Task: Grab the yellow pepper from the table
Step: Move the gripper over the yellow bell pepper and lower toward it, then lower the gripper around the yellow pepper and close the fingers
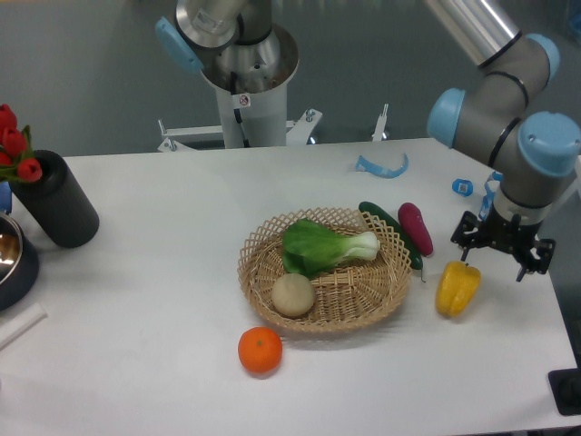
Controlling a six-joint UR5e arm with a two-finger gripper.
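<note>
We see the yellow pepper [457, 288] lying on the white bench [163, 345] at the right of the frame, just right of the wicker basket [263, 282]. Our end effector [497, 254] hangs just above and right of it, fingers spread and holding nothing.

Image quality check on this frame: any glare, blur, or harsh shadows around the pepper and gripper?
Fixed camera: lighting is even and soft, with only faint shadows on the white table; the yellow pepper shows a mild glossy highlight but stays sharp; the gripper is dark, so its fingers read poorly; image corners look slightly dimmer, nothing is washed out.
</note>
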